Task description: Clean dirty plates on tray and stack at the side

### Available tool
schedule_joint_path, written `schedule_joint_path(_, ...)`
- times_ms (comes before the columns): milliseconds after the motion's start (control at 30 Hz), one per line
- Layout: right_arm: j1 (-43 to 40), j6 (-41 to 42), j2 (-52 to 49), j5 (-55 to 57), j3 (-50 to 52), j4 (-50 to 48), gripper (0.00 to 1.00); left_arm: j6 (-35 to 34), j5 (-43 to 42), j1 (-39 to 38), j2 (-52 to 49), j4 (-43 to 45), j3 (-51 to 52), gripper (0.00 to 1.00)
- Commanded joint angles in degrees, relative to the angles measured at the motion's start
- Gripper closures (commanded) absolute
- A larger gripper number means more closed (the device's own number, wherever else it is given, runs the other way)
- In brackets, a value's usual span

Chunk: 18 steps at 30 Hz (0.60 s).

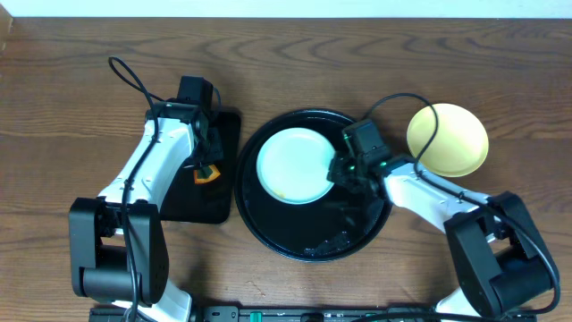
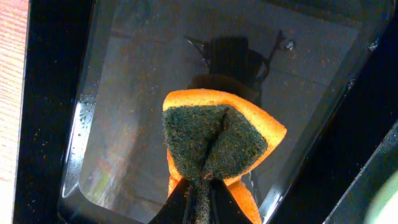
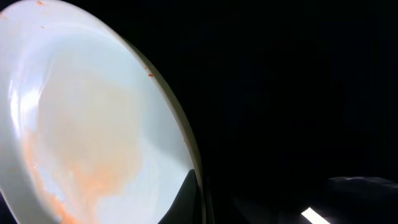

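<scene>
A pale mint-white plate [image 1: 293, 165] with faint orange smears lies in the upper left of the round black tray [image 1: 286, 231]. My right gripper [image 1: 340, 169] is shut on this plate's right rim. In the right wrist view one finger [image 3: 200, 200] lies over the rim of the smeared plate [image 3: 87, 124]. A pale yellow plate [image 1: 448, 139] sits on the bare wood to the right of the tray. A third plate is not in view. My left gripper [image 1: 205, 165] is shut on an orange sponge [image 2: 214, 140] with a dark green scouring face.
My left gripper [image 2: 202, 199] holds the sponge over a smaller rectangular black tray [image 1: 225, 134], which shows wet and speckled in the left wrist view [image 2: 124, 93]. Brown wood table [image 1: 80, 116] surrounds both trays. Arm cables loop above each wrist.
</scene>
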<state>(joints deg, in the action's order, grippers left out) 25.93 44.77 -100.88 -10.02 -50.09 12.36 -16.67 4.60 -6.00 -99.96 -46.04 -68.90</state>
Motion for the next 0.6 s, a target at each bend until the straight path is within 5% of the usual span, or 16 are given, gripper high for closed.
schedule_joint_path(0, -2.8, 0.8, -0.5, 1.6, 0.1, 1.1, 0.99, 0.3, 0.1, 0.2, 0.9, 0.0, 0.5, 0.92)
schedule_joint_path(567, -11.3, -16.9, 4.5, -15.4, -0.5, -3.4, 0.99, 0.3, 0.1, 0.2, 0.9, 0.0, 0.5, 0.92)
